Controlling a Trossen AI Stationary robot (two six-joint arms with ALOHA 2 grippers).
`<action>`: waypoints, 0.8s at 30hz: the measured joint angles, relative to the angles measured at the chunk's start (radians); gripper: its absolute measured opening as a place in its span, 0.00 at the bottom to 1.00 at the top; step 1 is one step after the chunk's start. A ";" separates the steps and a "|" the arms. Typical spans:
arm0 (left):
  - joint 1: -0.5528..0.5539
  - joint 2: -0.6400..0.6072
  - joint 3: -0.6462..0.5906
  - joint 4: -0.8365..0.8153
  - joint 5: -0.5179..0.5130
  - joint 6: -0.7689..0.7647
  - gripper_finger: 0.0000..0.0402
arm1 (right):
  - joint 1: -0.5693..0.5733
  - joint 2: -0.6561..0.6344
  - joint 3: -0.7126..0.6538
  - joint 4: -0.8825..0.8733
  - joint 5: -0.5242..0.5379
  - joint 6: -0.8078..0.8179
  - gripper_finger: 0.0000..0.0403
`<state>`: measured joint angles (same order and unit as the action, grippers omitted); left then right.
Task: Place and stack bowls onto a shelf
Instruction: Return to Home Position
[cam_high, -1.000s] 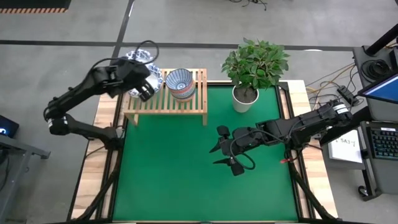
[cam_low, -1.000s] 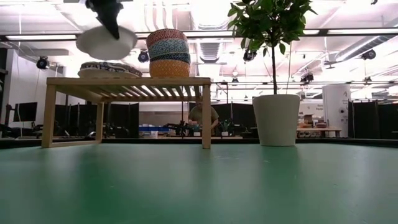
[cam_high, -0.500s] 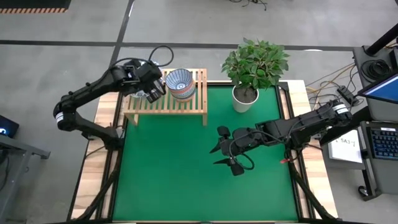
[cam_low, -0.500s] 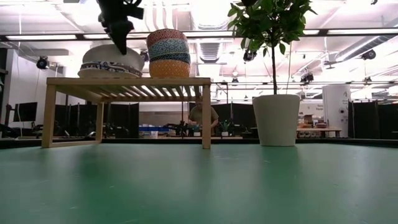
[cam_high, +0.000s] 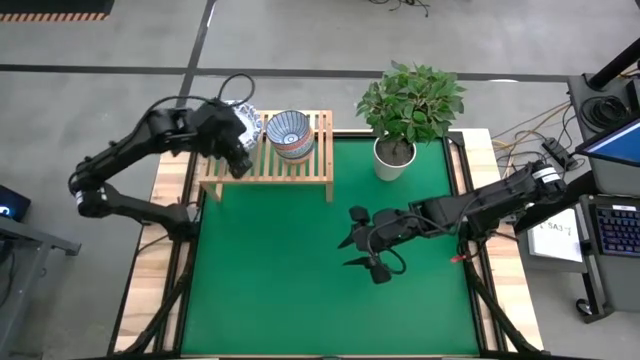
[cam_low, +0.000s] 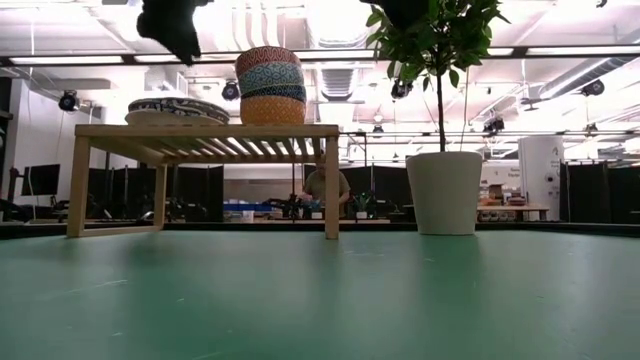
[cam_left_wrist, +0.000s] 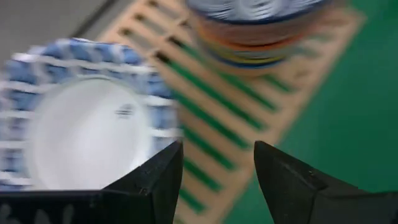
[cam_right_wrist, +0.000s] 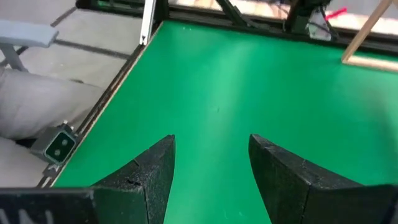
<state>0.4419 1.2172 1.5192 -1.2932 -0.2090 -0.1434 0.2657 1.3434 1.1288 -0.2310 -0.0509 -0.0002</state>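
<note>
The left gripper hovers over one end of the shelf, its fingers parted with nothing between them. The stacked white bowls sit just below it on the slats. The stack of deep patterned bowls stands beside them, farther along the rack from the gripper. The right gripper waits well apart over the green mat, partly open and empty.

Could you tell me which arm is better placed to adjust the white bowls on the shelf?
Probably left: the left gripper hovers open beside the white bowls on the shelf, while the right gripper waits over the green mat, away from it.
</note>
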 joint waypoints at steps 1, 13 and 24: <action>-0.014 -0.018 -0.006 0.011 0.033 -0.026 0.45 | 0.000 0.000 -0.015 0.031 0.000 -0.001 0.48; -0.585 -0.379 -0.563 0.730 0.115 -0.144 0.41 | -0.047 -0.072 -0.241 0.359 -0.089 -0.141 0.48; -0.783 -0.591 -1.040 1.153 -0.041 -0.068 0.41 | -0.224 -0.238 -0.431 0.455 -0.181 -0.091 0.48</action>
<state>-0.3412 0.6260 0.4790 -0.1406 -0.2503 -0.2116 0.0417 1.1050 0.6979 0.2245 -0.2323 -0.0910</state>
